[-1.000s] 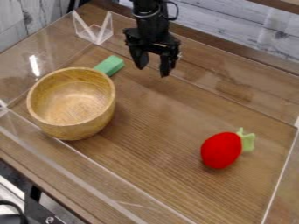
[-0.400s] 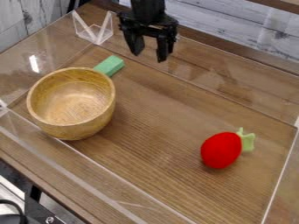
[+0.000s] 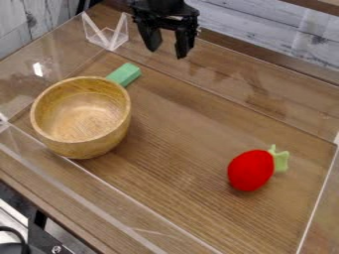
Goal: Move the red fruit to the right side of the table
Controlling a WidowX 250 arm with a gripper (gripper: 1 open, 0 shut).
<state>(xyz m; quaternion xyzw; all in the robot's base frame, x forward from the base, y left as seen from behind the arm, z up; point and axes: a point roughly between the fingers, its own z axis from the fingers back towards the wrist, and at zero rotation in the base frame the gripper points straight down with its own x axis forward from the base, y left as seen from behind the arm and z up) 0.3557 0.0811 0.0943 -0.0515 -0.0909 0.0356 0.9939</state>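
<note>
The red fruit (image 3: 252,169), matte with a green leafy end pointing right, lies on the brown wood-grain table (image 3: 185,129) near its right side. My gripper (image 3: 167,45) hangs at the top middle of the view, far from the fruit. Its black fingers (image 3: 151,40) point down, stand open and have nothing between them.
A wooden bowl (image 3: 82,117) sits at the left, with a flat green block (image 3: 125,74) touching its far rim. Clear acrylic walls (image 3: 315,189) run around the table's edges. A small clear bracket (image 3: 103,32) stands at the back left.
The gripper has risen and now sits higher in the view, still open. The red fruit, bowl and green block have stayed put.
</note>
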